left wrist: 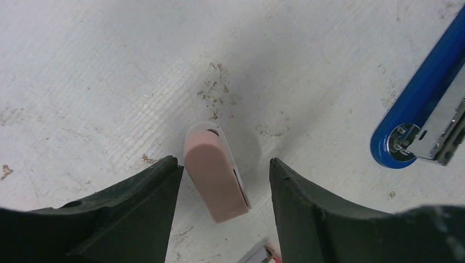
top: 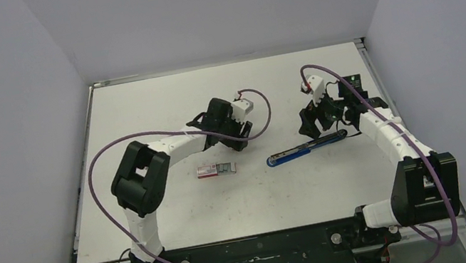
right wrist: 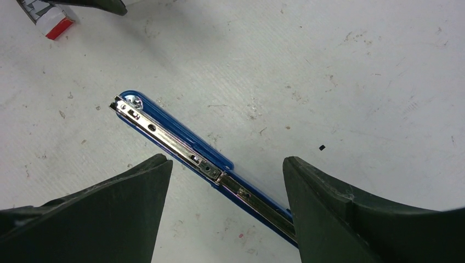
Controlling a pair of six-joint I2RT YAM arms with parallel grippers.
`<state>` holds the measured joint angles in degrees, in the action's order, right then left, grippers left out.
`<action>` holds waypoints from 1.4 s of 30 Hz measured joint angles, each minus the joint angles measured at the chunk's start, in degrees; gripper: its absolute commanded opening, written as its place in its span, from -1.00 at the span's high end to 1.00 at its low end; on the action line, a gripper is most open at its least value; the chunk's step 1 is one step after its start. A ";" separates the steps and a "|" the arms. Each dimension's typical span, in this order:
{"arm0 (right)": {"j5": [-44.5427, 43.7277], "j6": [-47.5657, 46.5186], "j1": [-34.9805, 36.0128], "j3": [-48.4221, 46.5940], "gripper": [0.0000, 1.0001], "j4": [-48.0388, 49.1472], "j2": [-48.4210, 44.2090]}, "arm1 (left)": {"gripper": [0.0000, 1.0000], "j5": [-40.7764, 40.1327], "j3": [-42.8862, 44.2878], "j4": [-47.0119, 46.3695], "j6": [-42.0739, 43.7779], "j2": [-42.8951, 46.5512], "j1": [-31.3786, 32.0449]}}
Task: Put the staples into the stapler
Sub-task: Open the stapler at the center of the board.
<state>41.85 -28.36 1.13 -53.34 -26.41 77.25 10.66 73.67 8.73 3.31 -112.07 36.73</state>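
Observation:
The blue stapler (top: pixel 309 148) lies flat on the table, opened out, with its silvery metal channel (right wrist: pixel 189 155) facing up. My right gripper (right wrist: pixel 225 158) is open and hangs over the stapler's rear half, one finger on either side and neither touching it. The staples' red-and-white box (top: pixel 216 170) lies left of the stapler, with a corner of it (right wrist: pixel 46 16) in the right wrist view. My left gripper (left wrist: pixel 222 160) is open around a small pink block (left wrist: pixel 215 172) on the table, and a gap shows on both sides. The stapler's blue end (left wrist: pixel 417 120) lies to its right.
The white table (top: pixel 160 101) has a raised rim along its left and far edges, and grey walls close it in on three sides. Purple cables loop from both arms. Small stains mark the surface (left wrist: pixel 214 93).

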 measured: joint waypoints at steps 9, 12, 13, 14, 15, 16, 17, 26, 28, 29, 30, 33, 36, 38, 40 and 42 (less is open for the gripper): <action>0.02 0.79 0.04 0.00 -0.51 0.31 0.00 | -0.02 -1.46 0.90 1.81 -0.20 -2.49 0.68; 0.02 0.81 0.04 0.00 -0.51 0.37 0.11 | -0.07 -1.51 2.01 1.84 -0.22 -2.51 0.68; 0.02 0.81 0.04 0.02 -0.51 0.46 0.13 | -0.07 -1.51 2.40 1.79 -0.24 -2.51 0.68; 0.02 0.81 0.04 0.09 -0.51 0.59 0.17 | -0.07 -1.51 2.69 1.79 -0.26 -2.51 0.68; 0.02 0.81 0.04 0.17 -0.51 0.74 0.17 | -0.05 -1.51 2.95 1.81 -0.31 -2.51 0.68; 0.02 0.81 0.04 0.33 -0.51 0.83 0.17 | -0.03 -1.53 3.10 1.79 -0.33 -2.51 0.68; 0.02 0.81 0.04 0.44 -0.51 0.87 0.22 | 0.00 -1.51 3.17 1.77 -0.35 -2.51 0.68; 0.02 0.81 0.04 0.76 -0.51 1.14 0.59 | 0.64 -1.57 3.21 1.88 -0.39 -2.51 0.68; 0.24 0.72 0.04 0.76 -0.51 1.14 0.68 | 0.85 -1.49 3.19 1.92 -0.13 -2.51 0.66; 0.57 0.59 0.04 0.74 -0.52 1.16 0.76 | 0.95 -1.44 3.21 1.97 -0.07 -2.51 0.66; 1.18 0.39 0.04 0.76 -0.52 1.29 0.90 | 1.00 -1.20 3.19 1.99 0.31 -2.49 0.55; 4.22 -0.57 0.09 1.03 -0.52 2.51 1.25 | 1.00 1.55 3.17 1.95 1.40 -2.38 0.02; 7.93 -1.07 0.92 2.23 -0.51 5.40 1.29 | 1.00 8.39 2.36 1.68 2.89 -1.22 -1.57; 9.92 -1.14 2.73 2.36 -0.52 6.67 1.40 | 1.00 15.39 1.60 1.60 3.54 0.46 -3.30; 11.69 -1.16 5.27 2.25 -0.53 7.63 1.44 | 1.00 21.97 1.55 1.31 3.87 2.29 -4.94; 13.29 -1.14 8.02 1.97 -0.57 8.35 1.44 | 1.00 27.96 1.55 0.98 3.98 4.42 -6.21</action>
<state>55.13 -29.50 9.15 -51.37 -18.06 78.70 38.61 75.22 9.72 7.29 -107.66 30.52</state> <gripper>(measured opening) 0.764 0.242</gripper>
